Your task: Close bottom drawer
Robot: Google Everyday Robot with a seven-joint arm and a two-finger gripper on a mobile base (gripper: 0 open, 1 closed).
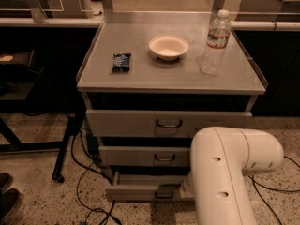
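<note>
Looking down a grey metal cabinet [140, 76], I see the short grey metal bottom drawer [140, 190] with its small dark wire handle jutting out past the two drawers above, so closing is not yet done. My gripper [186, 190] sits at the drawer front's right end, mostly hidden behind the white arm [225, 172]. It is closed, but I cannot tell whether it is touching.

view: high, facing down at cabinet [140, 76] | gripper hidden behind arm [225, 172]
</note>
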